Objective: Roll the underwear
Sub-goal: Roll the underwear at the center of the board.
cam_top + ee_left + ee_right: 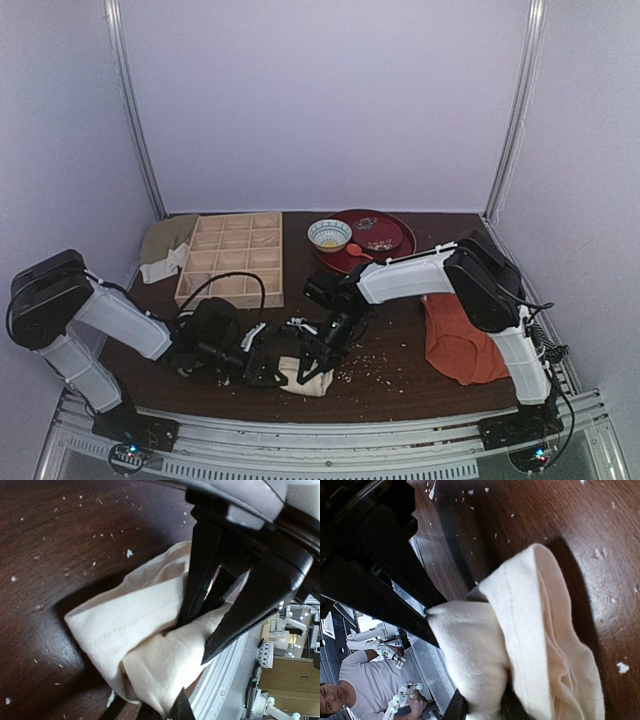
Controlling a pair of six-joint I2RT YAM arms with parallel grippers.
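**A:** Top view's evenly lit, kinda soft and low-res. The pale walls [330, 100] go lavender, and the dark table [420, 375] swallows anything black on it.

**B:** Wrist cams are sharper, stitching on the underwear [125, 625] is crisp. The left tool [192, 642] up close is just a featureless black silhouette though. The cloth drops a soft shadow on the wood, and the background past the table edge looks washed out.

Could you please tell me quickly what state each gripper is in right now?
Left gripper: closed, pinching the underwear.
Right gripper: closed, gripping the same underwear.
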